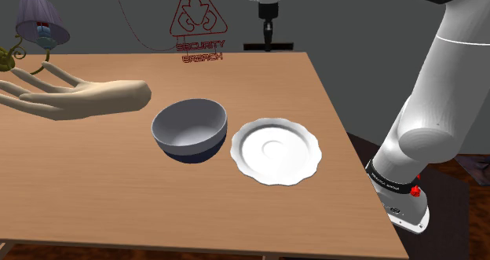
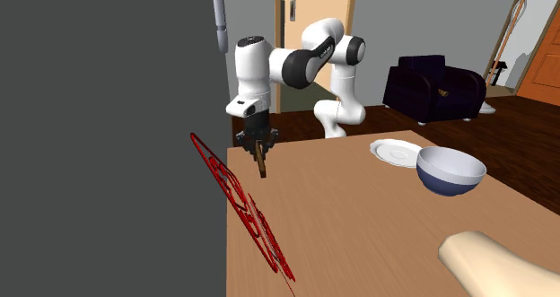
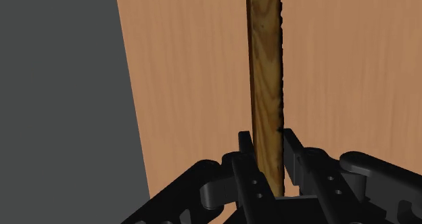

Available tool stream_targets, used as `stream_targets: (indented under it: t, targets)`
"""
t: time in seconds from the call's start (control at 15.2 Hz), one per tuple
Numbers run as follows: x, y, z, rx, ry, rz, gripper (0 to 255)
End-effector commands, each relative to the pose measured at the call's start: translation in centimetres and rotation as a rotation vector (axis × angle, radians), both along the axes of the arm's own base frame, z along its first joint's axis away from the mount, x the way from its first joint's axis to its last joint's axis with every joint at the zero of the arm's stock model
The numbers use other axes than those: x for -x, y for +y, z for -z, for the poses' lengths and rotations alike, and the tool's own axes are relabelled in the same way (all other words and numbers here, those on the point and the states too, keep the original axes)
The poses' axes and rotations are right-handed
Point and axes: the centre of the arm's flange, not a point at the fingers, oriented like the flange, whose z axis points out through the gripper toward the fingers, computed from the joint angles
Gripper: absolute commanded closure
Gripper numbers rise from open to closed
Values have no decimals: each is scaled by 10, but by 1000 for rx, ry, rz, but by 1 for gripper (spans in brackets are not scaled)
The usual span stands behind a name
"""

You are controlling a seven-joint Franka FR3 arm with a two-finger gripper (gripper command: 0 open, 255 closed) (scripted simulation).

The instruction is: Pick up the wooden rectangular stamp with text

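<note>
Closest to me in the shoulder view, the white arm (image 1: 428,125) is rising from the lower right and running out of the top of the picture. Just past its base, the wooden counter (image 1: 118,195) is carrying a white scalloped plate (image 1: 276,150). Just beside the plate, toward that view's left, a bowl (image 1: 189,130) is sitting upright, pale inside and dark blue outside. Farther to the left, a beige model hand (image 1: 78,97) is lying on the counter with its fingers pointing off the picture's left edge.

At the counter's far edge, the claw (image 1: 268,16) is hanging down close to the grey wall (image 1: 345,23), and it is clamped onto the wooden stamp (image 1: 268,34). In the wrist view I am watching the two black fingers (image 3: 245,145) pressing on opposite faces of this brown, grained slab, which is running level, crosswise to the claw. In the second exterior view the stamp is being held level under the claw, near the wall and well apart from the plate and bowl. I cannot tell whether its underside is touching the wood.

On the wall behind, a red outline sign (image 1: 200,23) is reading "SECURITY BREACH", and a lamp (image 1: 41,20) with a purple shade is showing at the shoulder view's upper left. Beyond the arm in the second exterior view, a dark armchair (image 2: 431,87) is standing on a dark floor.
</note>
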Motion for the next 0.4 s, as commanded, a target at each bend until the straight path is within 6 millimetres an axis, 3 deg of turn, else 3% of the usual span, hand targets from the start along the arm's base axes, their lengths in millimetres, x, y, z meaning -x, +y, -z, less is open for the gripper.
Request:
stream_targets:
  t: [0.0, 0.33]
  targets:
    - [1, 0, -10, 0, 0, 0, 255]
    - [1, 0, -27, 0, 0, 0, 255]
